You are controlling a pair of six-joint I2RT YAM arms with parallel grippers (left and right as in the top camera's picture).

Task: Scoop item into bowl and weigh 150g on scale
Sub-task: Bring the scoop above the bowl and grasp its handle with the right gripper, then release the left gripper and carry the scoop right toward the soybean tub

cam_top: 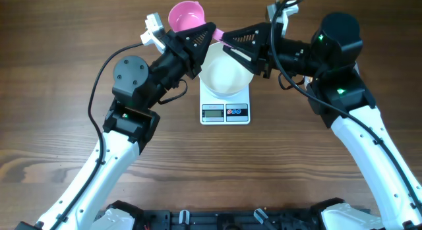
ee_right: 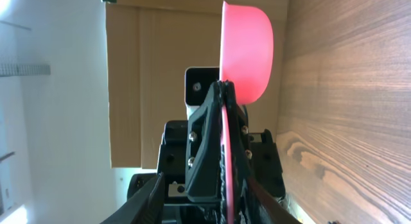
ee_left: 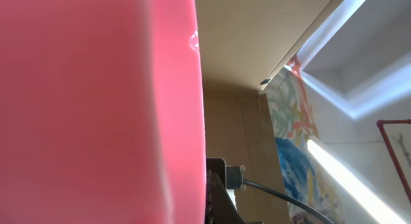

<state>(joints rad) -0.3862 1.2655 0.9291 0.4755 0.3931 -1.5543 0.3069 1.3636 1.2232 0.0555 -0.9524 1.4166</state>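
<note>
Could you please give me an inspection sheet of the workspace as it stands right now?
Surface: wooden table, brown grain.
Job's things: white bowl sits on the scale and looks empty; display unreadable.
Clutter: nothing seen.
Grippers: left gripper shut on the pink scoop by its handle, beyond the bowl's far rim; right gripper open, fingers flanking the same handle.
Cables: black cable loops by the left arm, another by the right.
Surroundings: beige panel in the right wrist view.
</note>
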